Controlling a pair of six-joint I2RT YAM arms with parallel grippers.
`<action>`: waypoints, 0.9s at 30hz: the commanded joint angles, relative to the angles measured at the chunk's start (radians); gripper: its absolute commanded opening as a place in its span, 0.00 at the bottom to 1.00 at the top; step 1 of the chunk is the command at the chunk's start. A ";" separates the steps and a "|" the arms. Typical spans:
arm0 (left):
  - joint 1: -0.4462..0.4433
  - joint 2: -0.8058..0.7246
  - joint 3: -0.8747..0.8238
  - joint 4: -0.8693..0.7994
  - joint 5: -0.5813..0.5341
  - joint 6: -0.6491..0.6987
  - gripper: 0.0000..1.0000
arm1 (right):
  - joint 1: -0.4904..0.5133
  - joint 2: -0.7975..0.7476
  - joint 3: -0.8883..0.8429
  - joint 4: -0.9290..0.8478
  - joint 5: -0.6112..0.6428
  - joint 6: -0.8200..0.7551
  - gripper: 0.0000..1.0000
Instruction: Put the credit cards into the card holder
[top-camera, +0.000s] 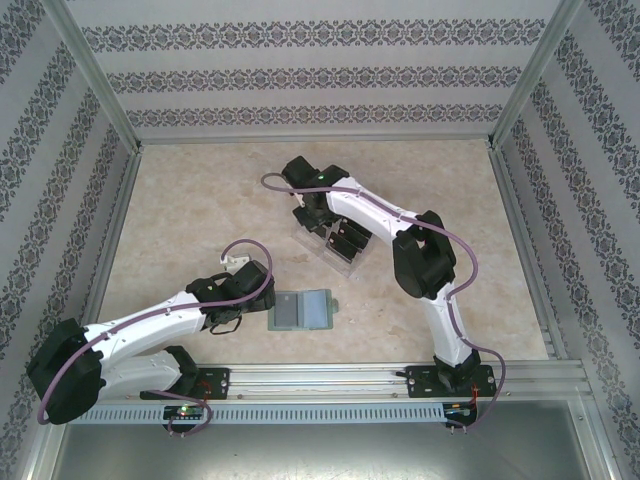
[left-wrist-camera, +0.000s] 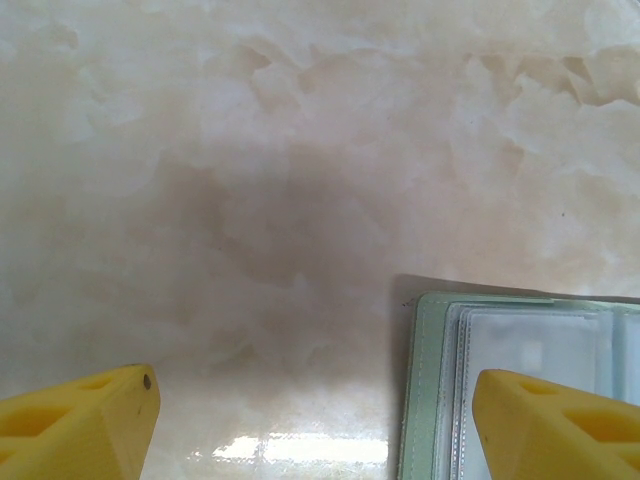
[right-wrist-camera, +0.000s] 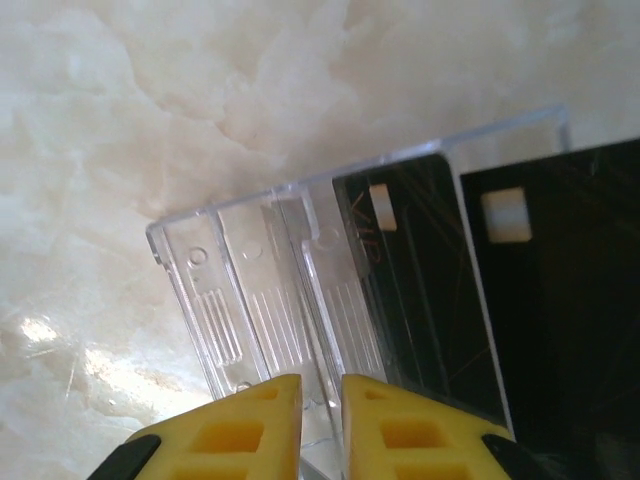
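Top external: a flat grey-green rectangular card holder (top-camera: 300, 310) lies open by the tabletop's (top-camera: 180, 200) near edge. Thin black rectangular credit cards (top-camera: 345, 240) stand in a clear plastic tray (top-camera: 352, 266) near its centre.

Left wrist: the left gripper (left-wrist-camera: 315, 385) gapes wide and empty, one finger over the card holder.

Right wrist: the right gripper (right-wrist-camera: 320, 390) is nearly closed at the tray; I cannot tell whether it has hold of anything. The cards look stiff, light and slick, best pinched by an exposed edge.
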 joint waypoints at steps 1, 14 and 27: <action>0.016 -0.004 -0.007 0.020 0.002 -0.010 0.83 | 0.011 0.036 0.050 -0.039 0.017 -0.019 0.19; 0.016 0.004 -0.004 0.029 0.007 -0.001 0.82 | 0.006 0.034 0.030 -0.033 0.033 -0.020 0.23; 0.016 0.013 -0.011 0.045 0.014 -0.002 0.82 | 0.007 -0.005 0.020 -0.025 0.054 -0.022 0.25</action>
